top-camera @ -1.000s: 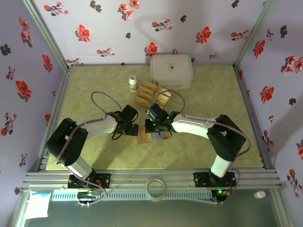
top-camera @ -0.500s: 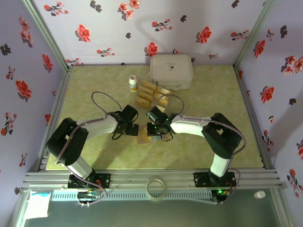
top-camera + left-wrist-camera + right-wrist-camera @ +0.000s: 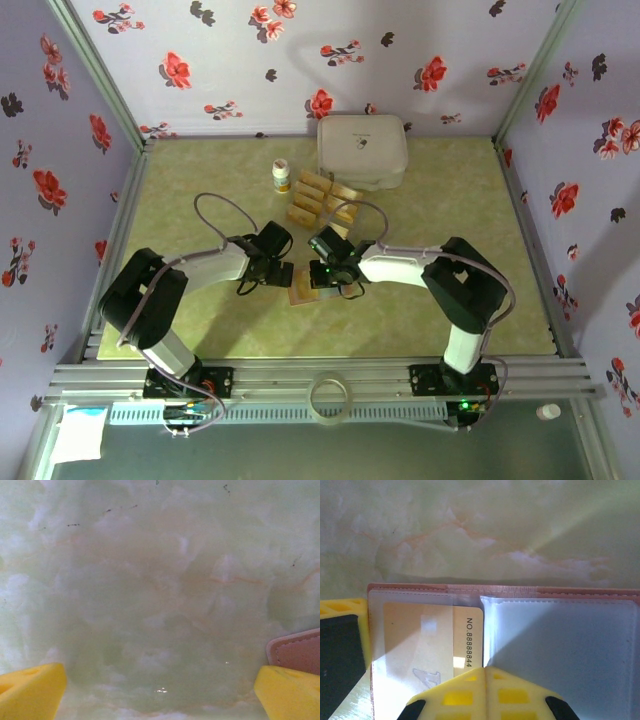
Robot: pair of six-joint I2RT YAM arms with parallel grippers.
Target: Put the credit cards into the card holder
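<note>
**Item 1. Card holder** (image 3: pixel 303 295). Pinkish-tan, laid open and flat on the worktop (image 3: pixel 190 190), centrally between the two arms. The clear pockets are turned upward, so cards can be slid in from above.

**Item 2. Gold card** (image 3: pixel 420 630). Seen in the right wrist view under the sheen of the holder's 9 o'clock pocket, with its top edge just short of the pocket's far rim. A number strip runs along its 3 o'clock edge. It is judged nearly or fully seated. The pocket at 3 o'clock appears empty.

**Item 3. Credit cards** (image 3: pixel 322 200). A loose gold group at 12 o'clock of the holder, well apart from it. The group lies at 7 o'clock of a white box (image 3: pixel 362 150), and a small bottle (image 3: pixel 282 176) stands at 10 o'clock of the group. These are judged yet to be loaded.

**Item 4. Right gripper** (image 3: pixel 323 274). Set low over the holder. Both fingers are seen shut together by the card's near end. Whether the card is clamped or merely pressed cannot be told. The placement is judged to serve pushing the card home.

**Item 5. Left gripper** (image 3: pixel 274 270). Held at 9 o'clock of the holder, close above the worktop. The fingers (image 3: pixel 287 692) are spread wide, with nothing between them. A corner of the holder lies just beside one fingertip. The gripper is judged to be stationed there to brace the holder against sliding.
</note>
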